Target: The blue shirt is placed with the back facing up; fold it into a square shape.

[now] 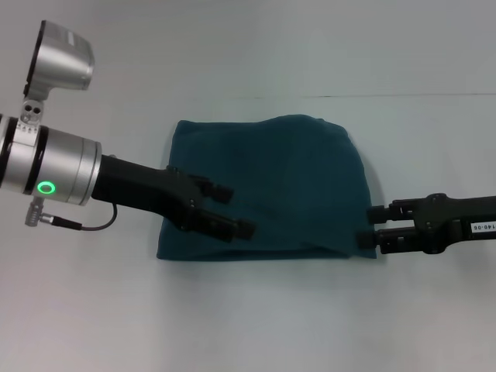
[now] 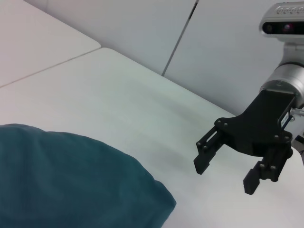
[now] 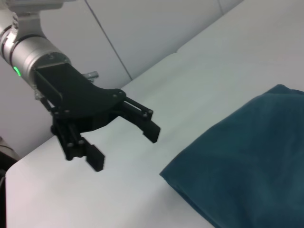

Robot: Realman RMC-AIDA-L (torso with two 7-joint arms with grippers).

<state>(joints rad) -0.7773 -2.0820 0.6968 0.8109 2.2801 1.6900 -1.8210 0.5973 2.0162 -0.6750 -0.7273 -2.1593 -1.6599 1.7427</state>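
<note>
One shirt (image 1: 267,186), two grippers, one table (image 1: 248,325).

Shirt: dark teal-blue knit, matte, soft, no print. It lies flat near the middle of the table as a compact, roughly rectangular bundle. The near edge is straight, the far corners are rounded and slightly puffed, and faint creases run across the top. Sleeves and collar are not visible, so the folding looks largely done.

Left gripper (image 1: 232,211): black, two blocky fingers spread apart, holding nothing. In the head view it overlaps the bundle's left part; whether it touches the cloth cannot be told. With its jaws parted and empty, it has probably just released the cloth or is about to press it.

Right gripper (image 1: 369,225): black, fingers parted, empty, just beside the bundle's right near corner. The left wrist view shows it above bare table, clear of the cloth.

Table: white, smooth, hard, with a thin seam across the far side.
</note>
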